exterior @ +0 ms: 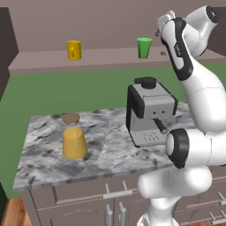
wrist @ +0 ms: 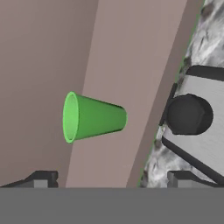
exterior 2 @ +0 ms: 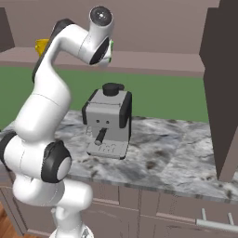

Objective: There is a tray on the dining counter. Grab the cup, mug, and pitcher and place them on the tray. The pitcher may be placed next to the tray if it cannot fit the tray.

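Jaws spread wide, lined up toward the green cup [wrist: 94,117] standing upright on the far shelf [exterior: 110,56], right of the yellow mug [exterior: 73,50]; pitcher [exterior: 73,137] waiting on the near counter [exterior: 110,150].

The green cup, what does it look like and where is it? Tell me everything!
The green cup is a small bright green tumbler with no handle, wide at its open mouth and narrower at the bottom. It looks like smooth plastic, and nothing can be seen inside it. It stands upright on the long brownish shelf against the back wall, far right of the yellow mug. Nothing else touches it. In the hand view it appears sideways, ahead of the open pincer, which hasn't reached it.
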{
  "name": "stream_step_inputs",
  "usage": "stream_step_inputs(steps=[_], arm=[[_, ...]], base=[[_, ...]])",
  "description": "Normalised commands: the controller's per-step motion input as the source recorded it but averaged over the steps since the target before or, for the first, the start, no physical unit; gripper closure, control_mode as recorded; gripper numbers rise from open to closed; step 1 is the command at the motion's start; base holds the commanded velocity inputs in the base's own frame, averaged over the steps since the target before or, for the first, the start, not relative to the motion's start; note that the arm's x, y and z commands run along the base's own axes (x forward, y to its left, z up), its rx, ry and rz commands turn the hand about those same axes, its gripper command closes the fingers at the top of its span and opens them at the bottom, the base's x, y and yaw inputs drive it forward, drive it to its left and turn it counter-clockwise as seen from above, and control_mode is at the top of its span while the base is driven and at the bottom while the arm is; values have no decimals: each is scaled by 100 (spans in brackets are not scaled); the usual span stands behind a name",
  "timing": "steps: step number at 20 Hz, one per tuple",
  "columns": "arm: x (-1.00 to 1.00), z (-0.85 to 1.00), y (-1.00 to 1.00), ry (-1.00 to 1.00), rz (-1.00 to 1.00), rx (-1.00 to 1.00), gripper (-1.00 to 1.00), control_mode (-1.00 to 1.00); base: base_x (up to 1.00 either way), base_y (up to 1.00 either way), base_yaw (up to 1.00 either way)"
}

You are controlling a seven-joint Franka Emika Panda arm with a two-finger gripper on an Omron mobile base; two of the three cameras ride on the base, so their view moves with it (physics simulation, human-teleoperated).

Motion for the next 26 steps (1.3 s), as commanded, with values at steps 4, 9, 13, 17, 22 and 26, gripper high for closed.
stream_step_inputs(steps=[4, 9, 13, 17, 22, 26], arm=[[17, -7, -7, 0, 3, 0, -100, -100], [19, -10, 0, 1, 4, 0, -100, -100], [16, -6, 0, 1, 4, 0, -100, -100], [14, -1, 0, 2, 3, 0, -100, -100], [15, 0, 0, 5, 1, 0, -100, -100], [16, 0, 0, 6, 0, 0, -100, -100]], base=[[0, 0, 0], [0, 0, 0], [0, 0, 0], [0, 0, 0], [0, 0, 0], [0, 0, 0]])
